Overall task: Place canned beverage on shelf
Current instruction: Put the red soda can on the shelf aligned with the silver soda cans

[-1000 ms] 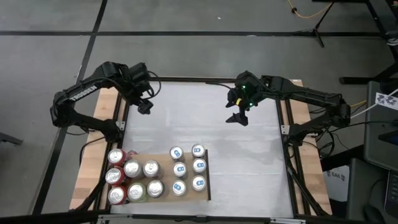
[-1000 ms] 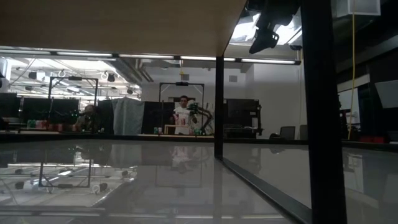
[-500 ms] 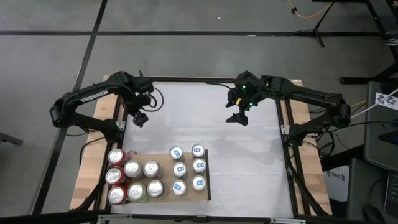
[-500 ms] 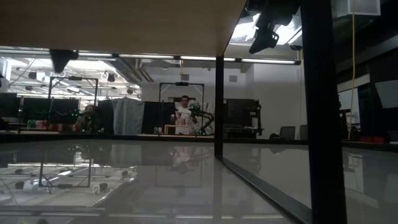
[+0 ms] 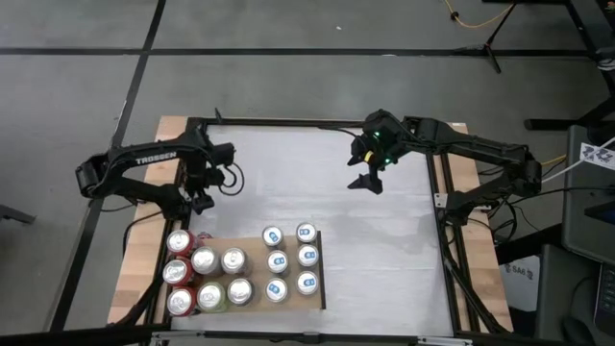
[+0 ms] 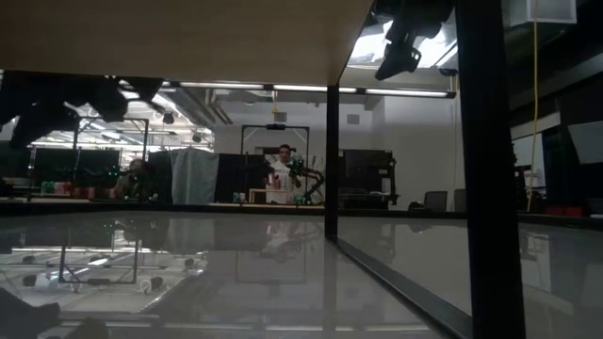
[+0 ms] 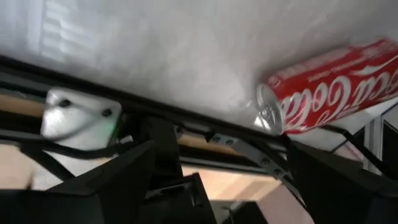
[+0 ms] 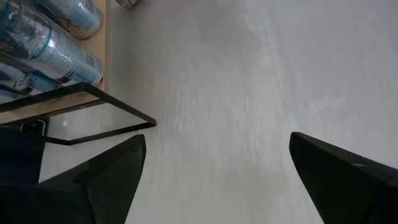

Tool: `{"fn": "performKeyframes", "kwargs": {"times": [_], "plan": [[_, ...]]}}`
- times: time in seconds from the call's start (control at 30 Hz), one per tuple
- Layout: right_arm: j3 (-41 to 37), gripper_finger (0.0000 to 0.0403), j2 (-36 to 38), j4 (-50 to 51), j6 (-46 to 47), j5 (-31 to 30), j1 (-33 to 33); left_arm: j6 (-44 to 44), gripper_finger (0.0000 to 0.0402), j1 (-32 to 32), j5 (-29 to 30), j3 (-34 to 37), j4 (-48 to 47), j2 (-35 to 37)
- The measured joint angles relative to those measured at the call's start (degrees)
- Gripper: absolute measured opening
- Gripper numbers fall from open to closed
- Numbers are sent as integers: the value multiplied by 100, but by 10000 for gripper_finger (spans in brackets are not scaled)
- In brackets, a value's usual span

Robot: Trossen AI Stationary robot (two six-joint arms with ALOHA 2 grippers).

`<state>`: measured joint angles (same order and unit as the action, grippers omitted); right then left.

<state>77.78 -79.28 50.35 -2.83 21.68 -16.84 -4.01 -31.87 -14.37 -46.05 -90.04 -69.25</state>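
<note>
A grey tiled floor (image 5: pixel 288 58) with dark seams surrounds the work area. Beyond, ceiling strip lights (image 6: pixel 311 88) brighten a workshop where a person (image 6: pixel 278 174) stands among dark cabinets (image 6: pixel 363 174).

L gripper (image 5: pixel 200 199) fingers spread, low; R gripper (image 5: pixel 366 182) fingers spread, raised.

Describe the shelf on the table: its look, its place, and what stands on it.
The shelf is a flat, light-brown, wood-grain panel raised above the white table on a black metal frame, in the near corner on the left arm's side. A thin dark strip runs along its edge facing the table's middle. Upright cans cover most of it: white-and-blue cans in two rows by the strip, silver, red and green ones beside them. No claw touches it.
</note>
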Motion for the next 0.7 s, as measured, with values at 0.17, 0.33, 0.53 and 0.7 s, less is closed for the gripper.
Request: {"fn": "performKeyframes", "kwargs": {"times": [0.17, 0.33, 0.53, 0.7], "plan": [[0, 386, 0, -393, 246, 46, 182, 200, 353, 0, -62, 51, 9, 23], [2, 386, 1, -717, 256, -166, 738, 541, 353, 0, -78, 45, 16, 39], [2, 386, 0, -721, 310, -1011, 1460, 588, 353, 0, -75, 42, 4, 39], [2, 386, 0, -685, 324, -2085, 1879, 707, 353, 2, -17, 42, 7, 39]]}}
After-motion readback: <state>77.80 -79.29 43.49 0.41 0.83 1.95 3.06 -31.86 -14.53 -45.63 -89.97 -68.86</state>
